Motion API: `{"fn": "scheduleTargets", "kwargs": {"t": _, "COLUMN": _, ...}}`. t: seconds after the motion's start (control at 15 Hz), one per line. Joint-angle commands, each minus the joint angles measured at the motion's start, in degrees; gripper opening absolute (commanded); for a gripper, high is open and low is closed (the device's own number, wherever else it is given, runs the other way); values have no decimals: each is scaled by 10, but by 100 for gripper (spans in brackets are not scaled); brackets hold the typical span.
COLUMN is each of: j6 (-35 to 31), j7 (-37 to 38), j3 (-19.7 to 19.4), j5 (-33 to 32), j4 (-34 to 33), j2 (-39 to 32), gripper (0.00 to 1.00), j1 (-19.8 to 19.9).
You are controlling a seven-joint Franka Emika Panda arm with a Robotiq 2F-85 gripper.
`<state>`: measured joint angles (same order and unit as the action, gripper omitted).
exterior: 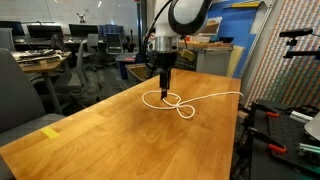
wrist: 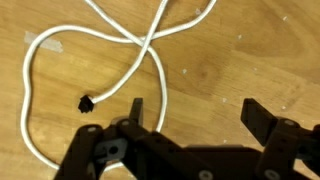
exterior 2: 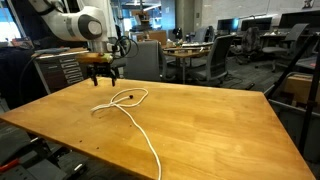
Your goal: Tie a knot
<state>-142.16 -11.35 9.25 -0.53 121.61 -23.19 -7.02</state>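
Observation:
A thin white rope (exterior: pixel 205 98) lies on the brown wooden table (exterior: pixel 120 135), curled into a small crossed loop, the knot (exterior: pixel 176 104). In an exterior view the loop (exterior 2: pixel 126 97) lies near the table's far left corner, and a long tail (exterior 2: pixel 146 143) runs to the near edge. My gripper (exterior: pixel 163 82) hangs just above the loop's far side, fingers pointing down and open. In the wrist view the rope crosses itself (wrist: pixel 148 40) above the open gripper (wrist: pixel 197 115). One strand runs down beside one finger (wrist: pixel 135 110). A black rope tip (wrist: pixel 85 101) rests inside the loop. Nothing is held.
Office chairs (exterior 2: pixel 222 58) and desks stand behind the table (exterior 2: pixel 200 120). A grey chair (exterior: pixel 20 95) sits at one table edge, and black clamps and stands (exterior: pixel 270 125) crowd another. A yellow tape patch (exterior: pixel 51 131) marks the wood.

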Motion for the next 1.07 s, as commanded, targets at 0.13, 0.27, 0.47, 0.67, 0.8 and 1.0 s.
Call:
{"fn": "scheduleTargets", "kwargs": {"t": 0.13, "j6": -12, "j7": 36, "j3": 10, "j5": 103, "j4": -67, "j2": -83, "gripper": 100, "j1": 43}}
{"fn": "scheduleTargets", "kwargs": {"t": 0.27, "j6": -8, "j7": 21, "j3": 0, "j5": 73, "j4": -43, "j2": -70, "gripper": 100, "j1": 35}}
{"fn": "scheduleTargets", "kwargs": {"t": 0.47, "j6": -8, "j7": 21, "j3": 1, "j5": 73, "j4": -42, "j2": -72, "gripper": 100, "j1": 33}}
{"fn": "scheduleTargets", "kwargs": {"t": 0.67, "j6": -10, "j7": 98, "j3": -31, "j5": 62, "j4": -21, "j2": -51, "gripper": 100, "j1": 15}}
{"fn": "scheduleTargets", "kwargs": {"t": 0.8, "j6": -38, "j7": 156, "j3": -59, "j5": 48, "j4": -2, "j2": -37, "gripper": 100, "j1": 4}}
{"fn": "scheduleTargets", "kwargs": {"t": 1.0, "j6": -14, "j7": 111, "j3": -36, "j5": 61, "j4": -30, "j2": -68, "gripper": 100, "j1": 24}}
